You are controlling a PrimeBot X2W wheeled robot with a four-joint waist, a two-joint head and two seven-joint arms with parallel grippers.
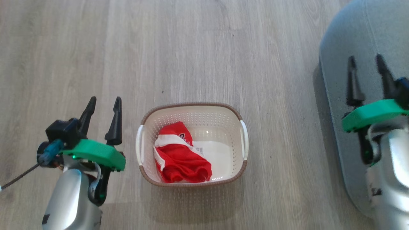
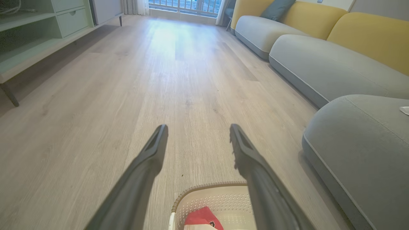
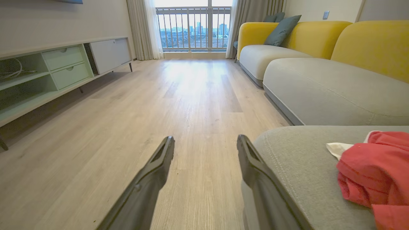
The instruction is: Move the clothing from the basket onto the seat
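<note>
Left end effector (image 1: 105, 100) gapes beside basket (image 1: 191, 104) containing red clothing (image 1: 180, 159).

Pale wood floor (image 3: 191, 95), mint-green sideboard (image 3: 48, 73), yellow-backed sofa (image 3: 265, 54), sunlit balcony window (image 3: 193, 28) between curtains (image 3: 143, 28)

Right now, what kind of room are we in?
Likely a home living room: grey-and-yellow sofa, low drawer cabinet along the wall, curtained balcony window, wood-look floor.

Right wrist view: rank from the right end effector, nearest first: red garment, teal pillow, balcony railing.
1. Soft red garment, lower right, on the grey fabric seat.
2. Dark teal pillow, upper right, on the yellow sofa.
3. Metal balcony railing, top centre.
</note>
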